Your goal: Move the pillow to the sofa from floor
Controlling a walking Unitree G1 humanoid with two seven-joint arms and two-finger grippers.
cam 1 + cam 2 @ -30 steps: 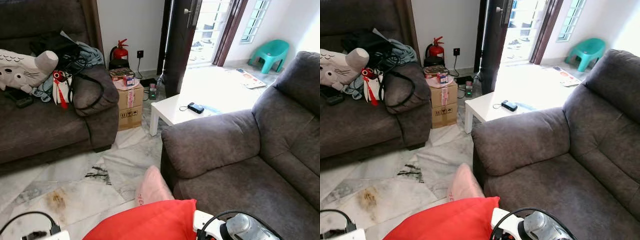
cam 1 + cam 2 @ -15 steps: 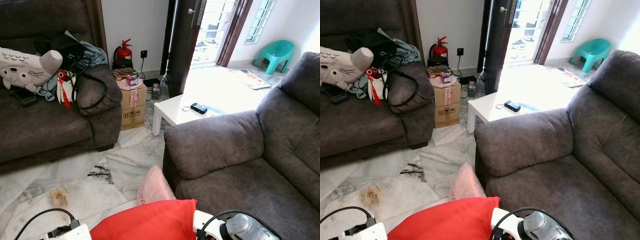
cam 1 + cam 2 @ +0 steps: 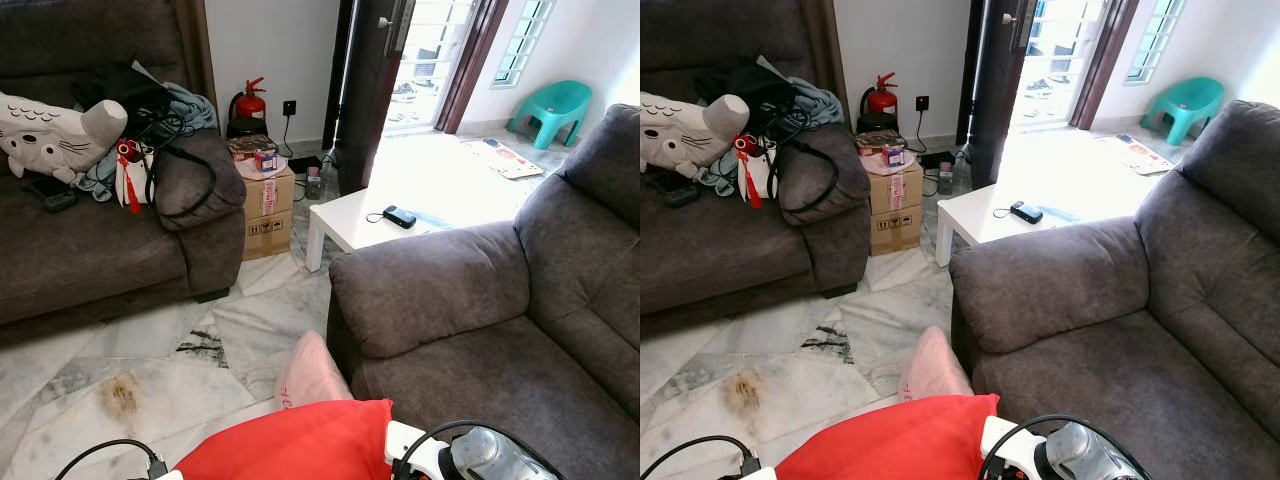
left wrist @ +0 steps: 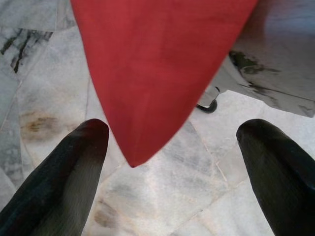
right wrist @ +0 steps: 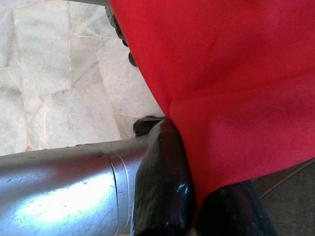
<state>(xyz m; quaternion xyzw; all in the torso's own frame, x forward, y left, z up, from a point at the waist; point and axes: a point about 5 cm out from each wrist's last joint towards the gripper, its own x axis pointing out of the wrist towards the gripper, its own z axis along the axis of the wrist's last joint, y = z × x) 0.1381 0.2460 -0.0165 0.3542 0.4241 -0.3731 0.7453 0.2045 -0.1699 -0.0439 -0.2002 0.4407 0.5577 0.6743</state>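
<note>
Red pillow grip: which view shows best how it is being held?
The right wrist view: the right gripper has its black fingers pinched on the red pillow. The left wrist view shows its corner hanging between open fingers; the eye views show its top.

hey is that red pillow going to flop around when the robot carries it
Probably soft: the red pillow creases where the right gripper pinches it. Its free corner hangs between the left gripper's open fingers, so it may sag. Likely light.
</note>
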